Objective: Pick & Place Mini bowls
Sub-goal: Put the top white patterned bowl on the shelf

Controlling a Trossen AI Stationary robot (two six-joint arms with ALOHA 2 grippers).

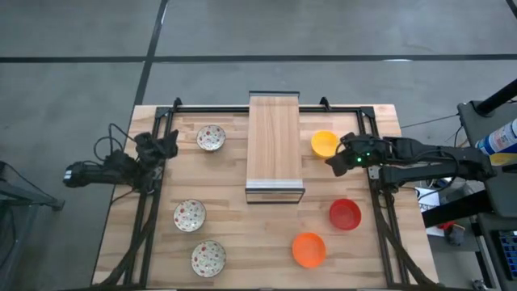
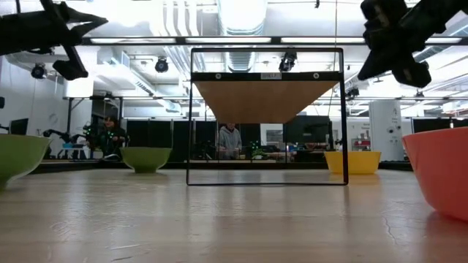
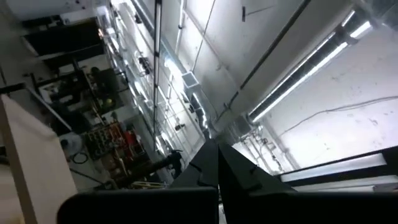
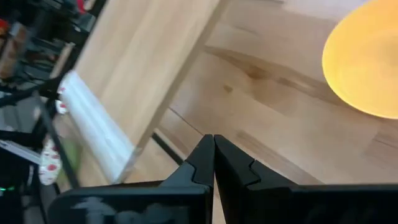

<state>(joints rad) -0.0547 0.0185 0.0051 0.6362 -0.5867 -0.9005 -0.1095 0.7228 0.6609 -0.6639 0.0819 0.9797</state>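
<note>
Mini bowls: six on the table, all upright, all empty, none stacked, none on the wooden board.
Speckled bowls: three on the left half; far bowl just left of the board, middle bowl and near bowl toward the front edge.
Yellow bowl: right of the board, just beside the right gripper.
Red bowl: right half, nearer the front.
Orange bowl: front right, near the red one.
Right gripper: above the table beside the yellow bowl, not touching it; fingers pressed together, holding nothing.
Left gripper: at the left rail, raised, tilted toward the ceiling; fingers closed, empty.
</note>
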